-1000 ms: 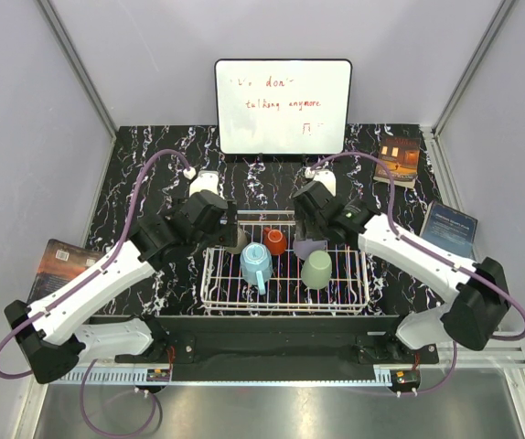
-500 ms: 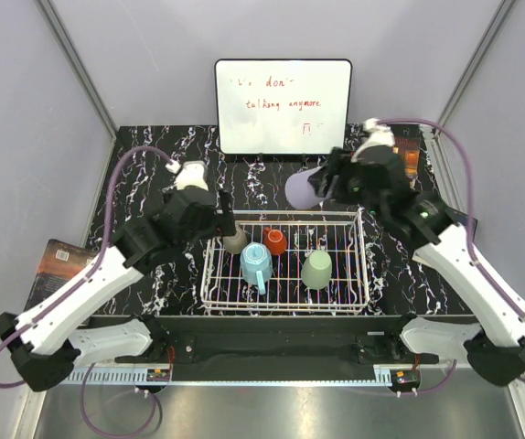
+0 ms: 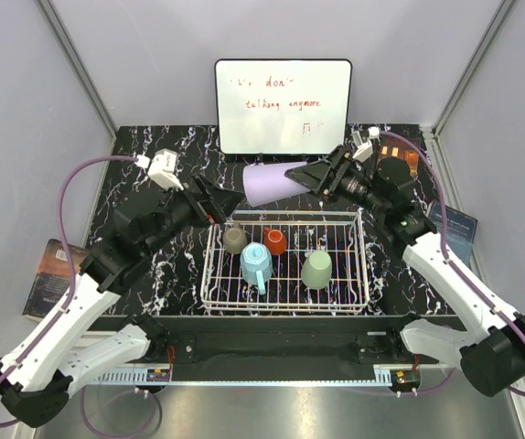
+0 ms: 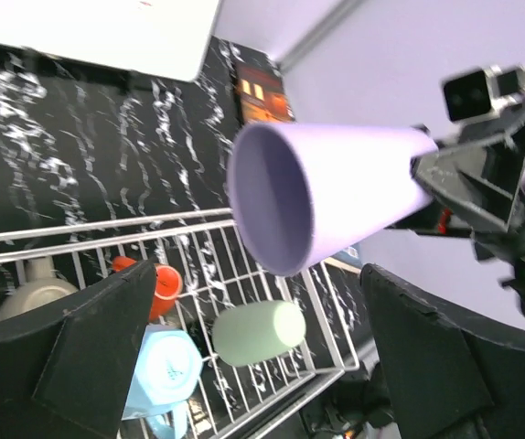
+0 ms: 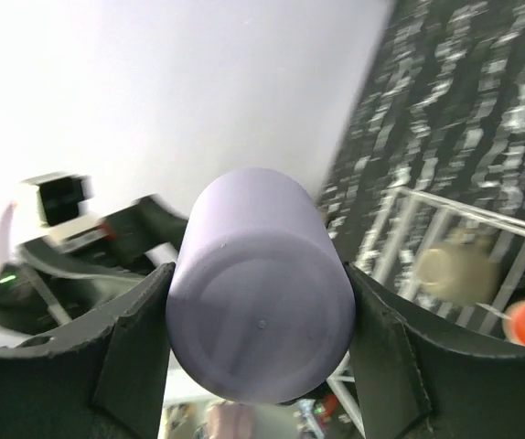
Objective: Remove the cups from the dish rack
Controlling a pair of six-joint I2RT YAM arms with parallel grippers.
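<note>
My right gripper is shut on the base end of the lavender tumbler, which hangs on its side above the far edge of the dish rack. Its mouth faces my left gripper, which stands open just short of the rim. In the right wrist view the tumbler sits between both fingers. From the left wrist its open mouth fills the middle. In the rack are a grey-brown cup, a red-orange cup, a light blue mug and a sage-green tumbler.
A whiteboard with red writing leans against the back wall. Books lie at the far right, beside the right arm and at the left table edge.
My right arm has lifted the lavender tumbler out of the rack and turned it sideways toward the left. My left arm has risen and swung its open jaws to face the tumbler's mouth.
</note>
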